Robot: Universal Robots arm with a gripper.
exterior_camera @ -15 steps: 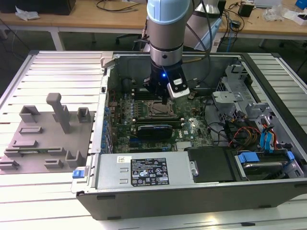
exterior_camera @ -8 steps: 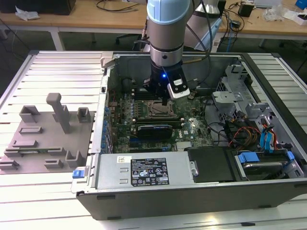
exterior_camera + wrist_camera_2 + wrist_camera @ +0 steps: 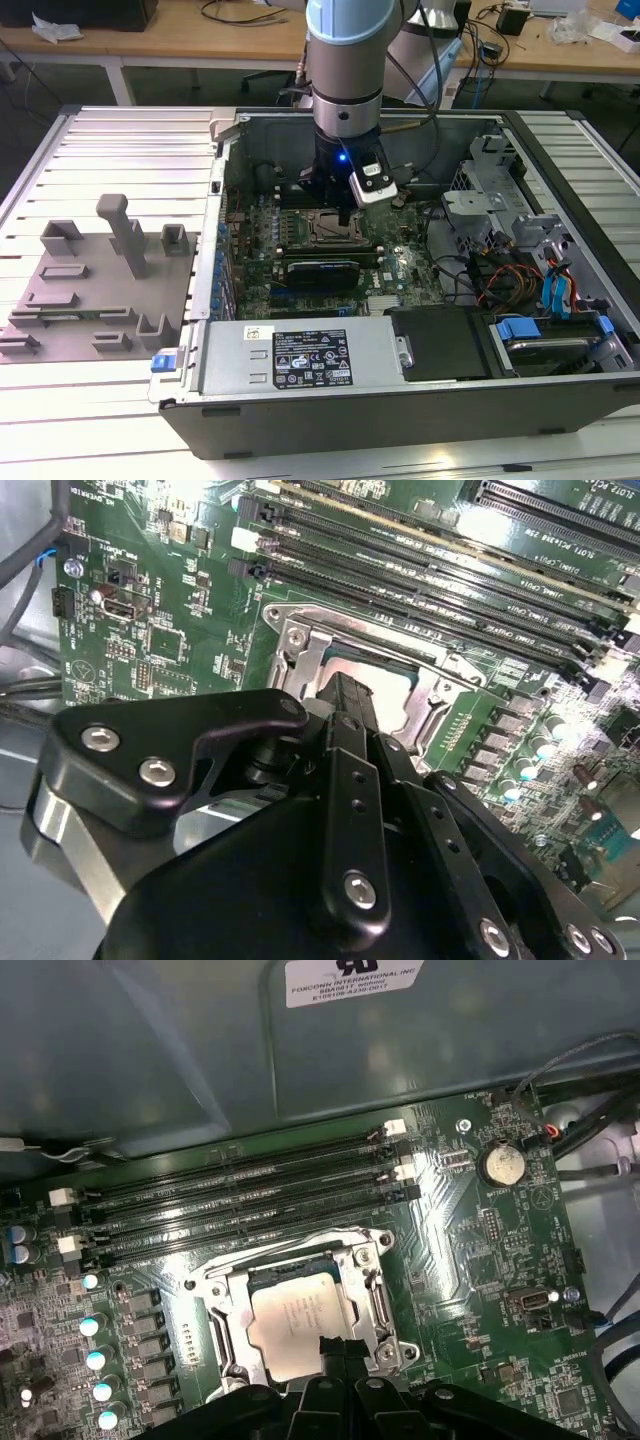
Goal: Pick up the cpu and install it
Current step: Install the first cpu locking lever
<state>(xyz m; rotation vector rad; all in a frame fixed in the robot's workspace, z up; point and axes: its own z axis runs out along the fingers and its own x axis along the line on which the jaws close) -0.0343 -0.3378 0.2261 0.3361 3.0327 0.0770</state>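
The cpu (image 3: 298, 1330) lies flat inside the socket frame (image 3: 225, 1305) on the motherboard (image 3: 480, 1260), its pale silvery top facing up; the first wrist view shows it squarely, with the black gripper (image 3: 342, 1352) just at its near edge, the tips seeming to rest on or just over the chip. In the second wrist view only a strip of the cpu (image 3: 375, 675) shows past the gripper (image 3: 345, 695), whose fingers look drawn together into one narrow black tip, nothing clamped between them that I can see.

From the exterior view the gripper (image 3: 345, 208) hangs straight down over the socket frame (image 3: 335, 230), and the chip itself is hard to make out there. That view also takes in the whole open case (image 3: 420, 400) lying on its side on the worktop (image 3: 100, 400). In the case sit the motherboard, a black card (image 3: 320, 270) just below the socket, a power supply (image 3: 290, 355) with a white-and-black label whose small print I cannot read, and a drive bay (image 3: 540, 330) with blue tabs and orange wires. A grey fixture (image 3: 95, 290) of plastic blocks stands on the worktop toward the exterior view's left, right beside the case.

The first wrist view shows the round coin cell (image 3: 502, 1164) and four memory slots (image 3: 240, 1195) beside the socket, plus a white sticker (image 3: 352, 980) on the case wall.
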